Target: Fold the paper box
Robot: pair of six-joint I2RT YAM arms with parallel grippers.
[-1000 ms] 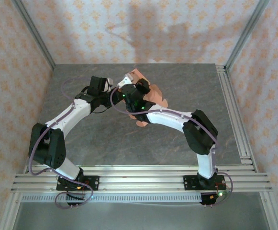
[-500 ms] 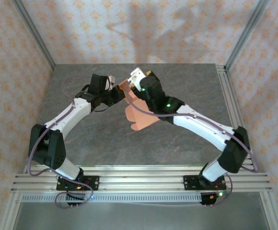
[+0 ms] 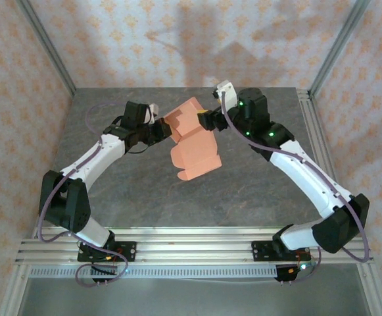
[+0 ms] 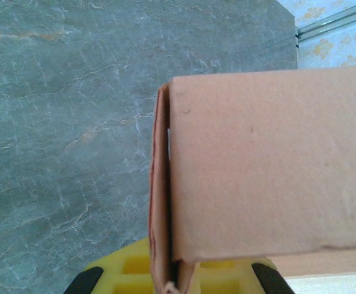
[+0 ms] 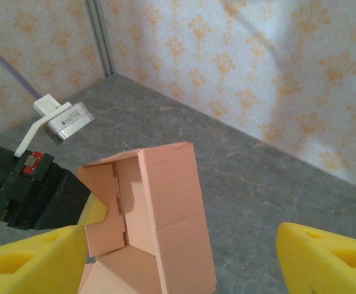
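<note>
From above, the left gripper [image 3: 166,133] pinches the paper box [image 3: 192,141] by its left edge over the table [image 3: 256,191]. The right gripper [image 3: 209,122], jaws spread, sits just beside its far right corner. At the left wrist, card is clamped between the pads [image 4: 119,275]. At the right wrist, the box [image 5: 165,208] stands straight ahead between the open fingers [image 5: 30,260].

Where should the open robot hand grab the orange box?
Probably the raised wall at the paper box's right end, coming from the right. The left gripper pinches the left edge, so the right end is free, and the right gripper's jaws stand open facing it; thin card fits between them.
</note>
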